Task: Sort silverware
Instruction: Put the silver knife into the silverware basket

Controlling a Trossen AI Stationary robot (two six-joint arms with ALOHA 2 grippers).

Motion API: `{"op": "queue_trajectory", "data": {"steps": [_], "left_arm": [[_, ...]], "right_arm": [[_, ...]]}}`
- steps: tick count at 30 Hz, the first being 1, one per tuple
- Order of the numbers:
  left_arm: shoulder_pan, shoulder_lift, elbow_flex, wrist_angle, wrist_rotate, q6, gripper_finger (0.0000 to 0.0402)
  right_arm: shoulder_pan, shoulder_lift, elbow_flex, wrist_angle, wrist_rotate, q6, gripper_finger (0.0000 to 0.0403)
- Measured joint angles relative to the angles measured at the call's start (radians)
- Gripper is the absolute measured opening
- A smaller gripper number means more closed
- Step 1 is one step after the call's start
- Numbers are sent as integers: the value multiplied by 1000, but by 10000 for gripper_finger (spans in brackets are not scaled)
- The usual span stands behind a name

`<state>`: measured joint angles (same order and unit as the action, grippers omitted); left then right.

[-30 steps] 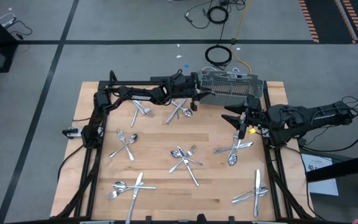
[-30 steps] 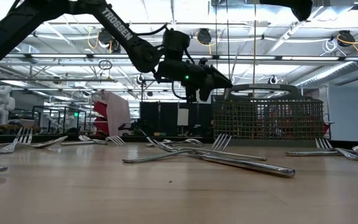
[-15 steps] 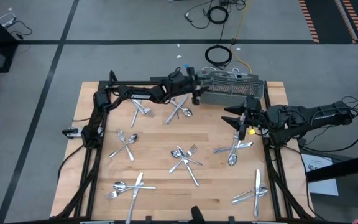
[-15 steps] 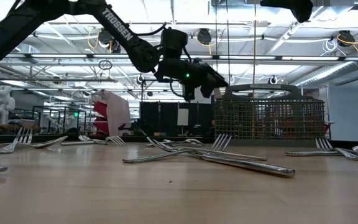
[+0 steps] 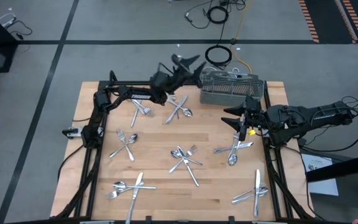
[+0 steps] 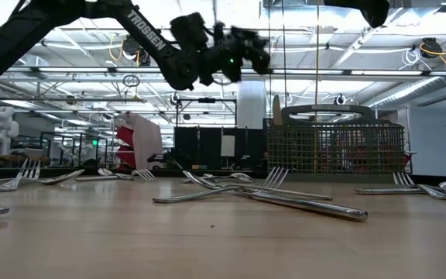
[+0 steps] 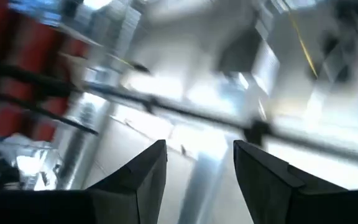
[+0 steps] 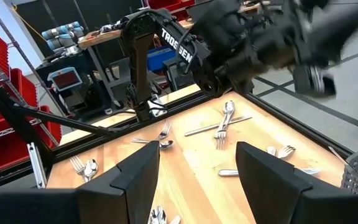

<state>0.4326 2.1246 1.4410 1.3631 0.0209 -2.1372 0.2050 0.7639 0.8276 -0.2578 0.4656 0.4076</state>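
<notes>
Currently my left claw (image 5: 188, 61) is raised high above the far counter (image 5: 216, 130) edge, just beside the grey caddy (image 5: 232, 89) — fingers spread wide, nothing between them. Below and behind it, the silverware (image 5: 185, 158) lies in crossed little heaps over the wood; the nearest heap (image 5: 180, 110) sits just under my left forearm. My right claw (image 5: 240, 122) hovers high by the caddy's near corner, part-open and empty — a fork-and-spoon heap (image 5: 234, 149) just beyond its tips.

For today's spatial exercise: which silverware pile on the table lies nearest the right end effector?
The crossed pile just in front of the right end effector; every other pile lies farther off.
</notes>
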Motion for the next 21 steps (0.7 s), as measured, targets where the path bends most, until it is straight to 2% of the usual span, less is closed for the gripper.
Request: {"op": "queue_trajectory", "data": {"steps": [3,8,12,14,16,19,21], "left_arm": [[-10,-1,0,202,110,189,192],[-73,-57,1,196,386,521,192],[-158,-93,3,164,416,769,192],[-181,-106,3,56,442,830,192],[-191,-119,3,-85,527,887,192],[-206,-152,3,-333,656,996,192],[-223,-182,3,-525,689,1101,192]], "right_arm": [[0,0,0,8,0,1,203],[0,0,0,37,-28,19,203],[0,0,0,62,-50,19,203],[0,0,0,68,-53,20,203],[0,0,0,68,-53,28,203],[0,0,0,68,-53,43,203],[0,0,0,68,-53,51,203]]}}
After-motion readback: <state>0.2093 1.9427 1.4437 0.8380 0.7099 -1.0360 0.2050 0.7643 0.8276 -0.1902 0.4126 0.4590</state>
